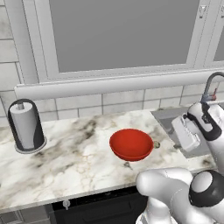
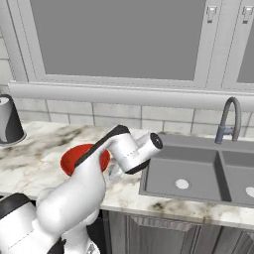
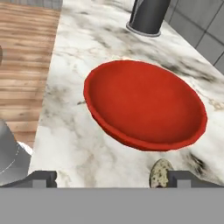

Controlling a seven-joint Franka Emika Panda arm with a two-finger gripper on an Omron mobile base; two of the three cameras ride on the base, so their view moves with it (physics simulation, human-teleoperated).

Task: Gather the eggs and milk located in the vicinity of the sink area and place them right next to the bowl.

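Note:
A shallow, glossy red bowl (image 1: pixel 131 144) (image 3: pixel 144 105) sits on the marble counter (image 1: pixel 78 157); my arm partly covers the bowl (image 2: pixel 74 158) in the right base view. One pale speckled egg (image 3: pixel 159 173) (image 1: pixel 156 144) lies on the counter, just off the bowl's rim on the sink side. My gripper (image 3: pixel 116 179) hovers to the sink side of it, open and empty, and the egg is close to one fingertip (image 3: pixel 192 178). To the right is the grey double sink (image 2: pixel 198 178) with its curved faucet (image 2: pixel 228 119). The milk is out of view.
A black-and-grey paper-towel holder (image 1: pixel 26 127) (image 3: pixel 146 17) stands at the back left of the counter. The counter's front edge (image 3: pixel 48 87) drops to a wooden floor. A tiled wall and a window ledge (image 1: pixel 109 85) run behind the counter.

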